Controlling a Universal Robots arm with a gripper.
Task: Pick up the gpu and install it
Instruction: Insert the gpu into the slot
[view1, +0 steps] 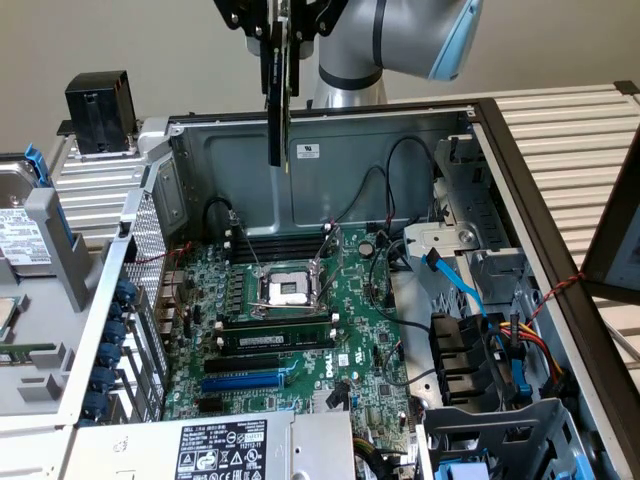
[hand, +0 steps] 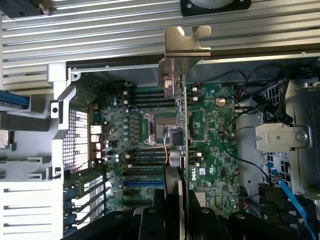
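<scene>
The gpu hangs edge-on from my gripper, high above the open computer case, over its motherboard. My gripper is shut on the card's upper end. In the wrist view the gpu runs away from my gripper, with its silver end bracket at the far end. Below lies the large green motherboard with a blue slot and a bare CPU socket. The card touches nothing in the case.
A black memory stick sits in the board. Cables and a blue lead crowd the exterior view's right, by the drive cage. The power supply is at the front. A black box and a hard drive stand outside the case.
</scene>
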